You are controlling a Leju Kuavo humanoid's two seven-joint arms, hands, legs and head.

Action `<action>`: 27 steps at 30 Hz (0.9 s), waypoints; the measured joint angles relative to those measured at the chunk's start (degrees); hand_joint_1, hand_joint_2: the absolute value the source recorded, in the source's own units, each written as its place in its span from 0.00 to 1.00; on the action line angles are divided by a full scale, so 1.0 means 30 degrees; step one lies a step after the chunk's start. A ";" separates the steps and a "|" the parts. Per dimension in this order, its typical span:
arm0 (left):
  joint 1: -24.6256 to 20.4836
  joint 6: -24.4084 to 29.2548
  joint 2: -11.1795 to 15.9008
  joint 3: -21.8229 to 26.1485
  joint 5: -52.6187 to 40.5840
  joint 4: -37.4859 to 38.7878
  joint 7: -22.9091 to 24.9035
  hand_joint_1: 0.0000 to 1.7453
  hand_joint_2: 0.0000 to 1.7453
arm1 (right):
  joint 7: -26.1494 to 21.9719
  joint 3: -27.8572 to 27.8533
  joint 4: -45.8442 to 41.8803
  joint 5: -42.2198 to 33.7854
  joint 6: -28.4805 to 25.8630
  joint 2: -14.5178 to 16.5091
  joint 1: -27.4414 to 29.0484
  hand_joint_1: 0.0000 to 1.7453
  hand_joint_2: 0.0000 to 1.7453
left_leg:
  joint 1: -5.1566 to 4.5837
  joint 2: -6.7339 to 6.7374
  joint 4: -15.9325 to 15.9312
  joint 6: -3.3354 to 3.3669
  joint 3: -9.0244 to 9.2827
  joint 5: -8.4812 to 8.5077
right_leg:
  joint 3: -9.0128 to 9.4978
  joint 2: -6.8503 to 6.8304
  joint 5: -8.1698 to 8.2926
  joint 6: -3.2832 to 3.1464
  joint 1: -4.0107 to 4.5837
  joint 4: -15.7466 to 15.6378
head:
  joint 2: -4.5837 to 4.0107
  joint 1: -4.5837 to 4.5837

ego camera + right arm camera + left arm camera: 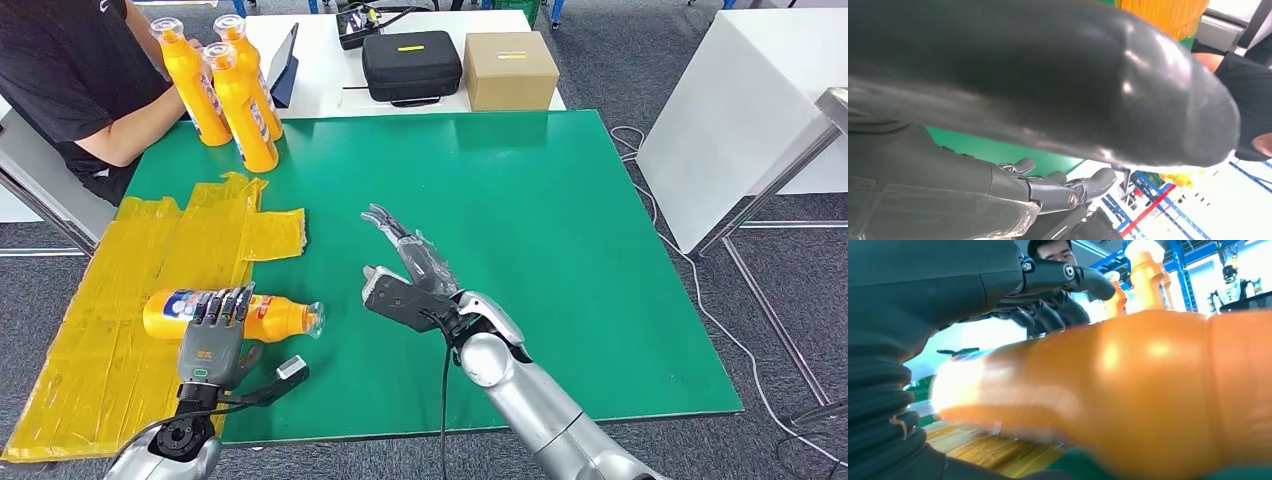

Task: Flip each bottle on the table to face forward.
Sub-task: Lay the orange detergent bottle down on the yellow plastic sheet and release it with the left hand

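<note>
Nearest the robot, the left hand (213, 335) lies over a lying bottle (235, 314), fingers draped across its label and thumb below its near side, so the hand appears to grip it. That bottle rests on its side at the near left part of the green mat (560, 250), its cap pointing toward the mat's middle and its base over the yellow plastic sheet (120, 330). In the left wrist view the orange body (1128, 390) sits close under the dark fingers (1048, 315).

Just right of that bottle, over the mat's centre, the right hand (410, 275) hovers with fingers spread and holds nothing.

At the mat's far left corner three standing bottles (225, 85) are grouped upright, touching or nearly so, beside a person's arm (125, 130). Beyond the mat's far edge, a black case (410, 65) and a cardboard box (510, 70) sit on a white table (320, 60).

By the look of it, the upright three are dealt with and the lying bottle is the one left; which way its label should end cannot be told.
</note>
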 joint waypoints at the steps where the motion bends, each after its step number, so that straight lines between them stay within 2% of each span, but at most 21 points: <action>1: -0.0131 0.0004 0.0040 -0.0120 -0.0018 0.0293 0.0023 0.00 0.00 | -0.0011 0.0016 0.0015 0.0038 0.0036 0.0005 0.0000 0.00 0.00 | 0.0000 -0.0008 -0.0003 -0.0001 0.0022 0.0000 | 0.0023 -0.0010 -0.0003 -0.0003 0.0000 0.0000 | -0.0002 0.0000; 7: -0.0665 0.0004 0.0169 -0.0508 0.0262 0.1625 -0.0028 0.00 0.00 | 0.0098 0.0075 0.0029 0.0367 0.0126 0.0116 -0.0006 0.00 0.00 | -0.0001 -0.0019 -0.0013 -0.0009 0.0140 0.0007 | 0.0146 -0.0027 -0.0005 -0.0006 0.0002 0.0001 | 0.0004 -0.0002; 16: -0.0261 0.0018 0.0237 -0.0251 -0.0009 0.1836 -0.0344 0.00 0.00 | 0.0113 0.0106 0.0029 0.0537 0.0124 0.0191 0.0033 0.00 0.00 | -0.0021 -0.0034 -0.0008 -0.0014 0.0147 0.0014 | 0.0157 -0.0035 -0.0004 -0.0003 -0.0012 0.0001 | 0.0002 0.0000; 19: 0.0053 0.0027 0.0273 0.0118 0.0329 0.1650 -0.1226 0.00 0.00 | -0.0056 0.0095 0.0016 0.0789 0.0008 0.0182 0.0235 0.00 0.00 | -0.0021 -0.0039 -0.0008 -0.0014 0.0148 0.0013 | 0.0154 -0.0043 -0.0006 -0.0003 -0.0012 0.0000 | 0.0002 0.0000; 21: 0.0480 0.0022 0.0217 0.0924 0.1104 0.1107 -0.3019 0.00 0.00 | -0.0412 0.0047 -0.0075 0.1063 -0.0244 0.0160 0.0645 0.00 0.00 | -0.0020 -0.0035 -0.0006 -0.0014 0.0149 0.0013 | 0.0137 -0.0041 -0.0006 -0.0003 -0.0013 -0.0001 | 0.0004 0.0000; 22: 0.0717 -0.0013 0.0060 0.1579 0.1830 0.0769 -0.4573 0.00 0.00 | -0.0727 -0.0008 -0.0194 0.1159 -0.0399 0.0149 0.0904 0.00 0.00 | -0.0018 -0.0030 -0.0004 -0.0014 0.0144 0.0014 | 0.0115 -0.0038 -0.0005 -0.0003 -0.0015 -0.0001 | 0.0004 0.0000; 23: 0.0962 -0.0084 -0.0245 0.2544 0.3064 0.0493 -0.6912 0.00 0.00 | -0.1226 -0.0104 -0.0391 0.1186 -0.0570 0.0142 0.1195 0.00 0.00 | -0.0016 -0.0025 0.0000 -0.0013 0.0128 0.0016 | 0.0079 -0.0035 -0.0002 -0.0002 -0.0016 -0.0001 | 0.0002 -0.0004; 25: 0.1339 -0.0788 -0.1142 0.5014 0.7607 -0.0042 -1.2768 0.00 0.00 | -0.2631 -0.0426 -0.0924 0.0964 -0.0903 0.0157 0.1689 0.00 0.00 | -0.0008 -0.0019 0.0007 -0.0010 0.0062 0.0040 | 0.0006 -0.0031 0.0010 0.0004 -0.0017 0.0000 | -0.0002 0.0004; 26: 0.1502 -0.1545 -0.1605 0.6156 1.1002 -0.0546 -1.5245 0.00 0.00 | -0.3412 -0.0638 -0.1186 0.0776 -0.1090 0.0195 0.1865 0.00 0.00 | -0.0005 -0.0010 0.0008 -0.0008 0.0029 0.0053 | -0.0023 -0.0025 0.0019 0.0010 -0.0015 0.0001 | 0.0000 0.0009; 27: 0.1626 -0.2592 -0.1980 0.6930 1.4957 -0.1294 -1.6735 0.00 0.00 | -0.4121 -0.0857 -0.1390 0.0612 -0.1312 0.0248 0.1980 0.00 0.00 | -0.0003 0.0008 0.0009 -0.0007 0.0006 0.0063 | -0.0039 -0.0008 0.0035 0.0006 -0.0013 0.0001 | 0.0002 0.0016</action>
